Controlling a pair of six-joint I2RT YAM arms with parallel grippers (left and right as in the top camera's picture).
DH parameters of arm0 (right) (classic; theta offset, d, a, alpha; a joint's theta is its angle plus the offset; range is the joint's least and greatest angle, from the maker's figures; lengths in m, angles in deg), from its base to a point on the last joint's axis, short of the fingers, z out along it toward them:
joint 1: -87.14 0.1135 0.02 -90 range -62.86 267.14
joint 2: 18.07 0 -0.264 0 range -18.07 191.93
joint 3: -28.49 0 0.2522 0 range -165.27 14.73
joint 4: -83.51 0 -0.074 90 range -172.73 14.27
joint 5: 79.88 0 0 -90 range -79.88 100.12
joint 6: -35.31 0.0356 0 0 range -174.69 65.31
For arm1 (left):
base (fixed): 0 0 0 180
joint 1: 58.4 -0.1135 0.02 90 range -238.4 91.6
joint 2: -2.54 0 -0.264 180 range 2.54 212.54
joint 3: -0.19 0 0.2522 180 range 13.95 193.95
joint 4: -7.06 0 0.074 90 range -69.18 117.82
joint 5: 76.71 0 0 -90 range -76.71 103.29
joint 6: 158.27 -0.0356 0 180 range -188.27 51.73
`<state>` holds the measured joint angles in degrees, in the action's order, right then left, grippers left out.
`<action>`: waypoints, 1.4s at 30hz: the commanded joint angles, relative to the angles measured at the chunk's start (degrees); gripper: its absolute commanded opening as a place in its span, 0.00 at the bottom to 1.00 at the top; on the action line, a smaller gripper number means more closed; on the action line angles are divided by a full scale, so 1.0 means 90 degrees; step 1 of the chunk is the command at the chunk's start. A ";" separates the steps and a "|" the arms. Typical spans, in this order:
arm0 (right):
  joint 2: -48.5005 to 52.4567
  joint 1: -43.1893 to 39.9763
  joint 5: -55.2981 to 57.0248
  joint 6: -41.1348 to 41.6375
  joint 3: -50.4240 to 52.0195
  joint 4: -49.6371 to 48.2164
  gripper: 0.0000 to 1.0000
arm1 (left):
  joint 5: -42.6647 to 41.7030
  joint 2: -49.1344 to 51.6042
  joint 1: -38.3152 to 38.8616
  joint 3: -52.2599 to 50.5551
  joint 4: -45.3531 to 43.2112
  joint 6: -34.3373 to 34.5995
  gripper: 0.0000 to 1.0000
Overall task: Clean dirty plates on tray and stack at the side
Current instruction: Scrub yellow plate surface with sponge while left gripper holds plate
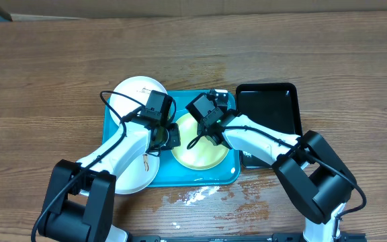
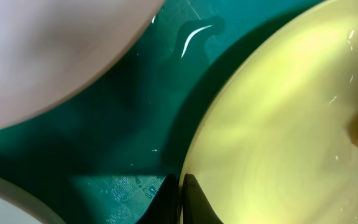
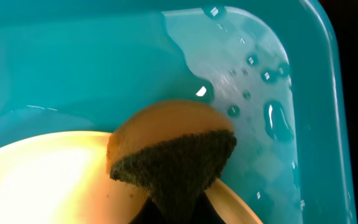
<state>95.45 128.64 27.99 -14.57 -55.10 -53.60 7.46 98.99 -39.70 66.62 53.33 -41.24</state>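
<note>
At the left of the turquoise tray (image 1: 180,176) lie 2 white plates (image 1: 136,91), 1 overhanging the far rim and 1 at the near edge; both are round, shallow and matte-looking. Just right of them, the left gripper (image 2: 180,186) is closed on the left rim of the yellow-green plate (image 1: 197,154), its 2 thin dark fingers pinching the edge. This plate sits in the right half of the tray, glossy and wet, with a smooth curved lip. The right gripper (image 1: 207,115) clamps a sponge (image 3: 173,149), tan foam backed by a coarse dark green scouring layer, which rests on the plate's far edge near the tray's corner. Water droplets (image 3: 272,118) bead on the tray's slick plastic there. Farther right, a glossy black tray (image 1: 267,107) touches the turquoise one.

The step in hand appears to be scrubbing the yellow-green plate. To do it well, the left pinch should hold firm, since a wet plate on wet plastic will likely slide or spin. The right arm should lay the sponge flat and sweep overlapping circles from rim to centre, pressing moderately so the plate does not tip. No smudges can be made out on this plate, so full coverage is the safer course.
</note>
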 commanded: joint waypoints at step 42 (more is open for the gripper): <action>-0.1095 -0.0119 -0.1103 0.2890 0.0403 0.1037 0.04 | 0.0141 0.0046 -0.0087 0.0000 -0.0104 0.0165 0.04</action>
<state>86.44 127.94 15.84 5.67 -53.61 -43.72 7.73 98.99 -39.81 66.62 52.45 -40.80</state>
